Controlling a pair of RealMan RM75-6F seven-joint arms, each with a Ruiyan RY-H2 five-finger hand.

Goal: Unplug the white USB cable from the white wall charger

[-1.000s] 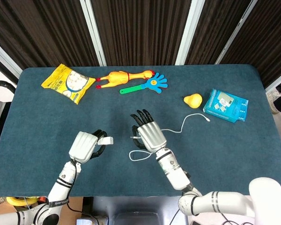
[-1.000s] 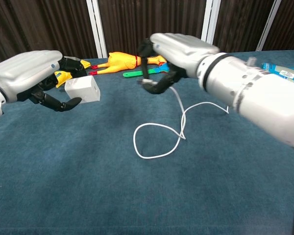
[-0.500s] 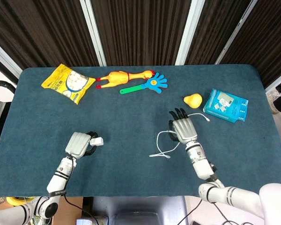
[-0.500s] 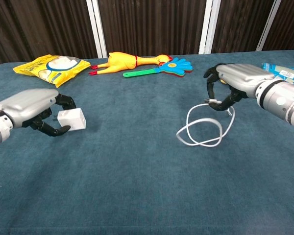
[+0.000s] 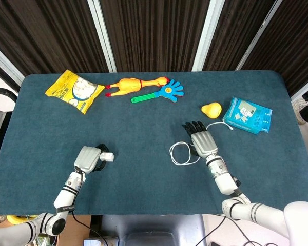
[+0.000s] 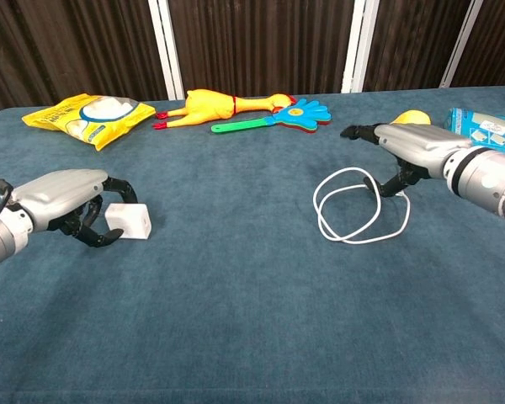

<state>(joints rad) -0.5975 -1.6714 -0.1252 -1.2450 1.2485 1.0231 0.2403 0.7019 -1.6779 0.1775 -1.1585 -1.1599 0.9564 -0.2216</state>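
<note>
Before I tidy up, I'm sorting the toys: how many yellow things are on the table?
3: a snack bag at the far left, a rubber chicken beside it, and a small yellow toy near the blue box.

Chest view. Left hand [image 6: 71, 202], low near the table's [image 6: 236, 320] left edge, fingers curled at the white wall charger [image 6: 125, 220], which sits on the cloth. Right hand [image 6: 396, 156], toward the right edge, fingers extended over the white USB cable [image 6: 353, 210], lying looped and unplugged. Along the far edge: yellow snack bag [image 6: 84, 114], rubber chicken [image 6: 219, 105], blue hand clapper [image 6: 278, 118], blue box [image 6: 488, 126].
</note>
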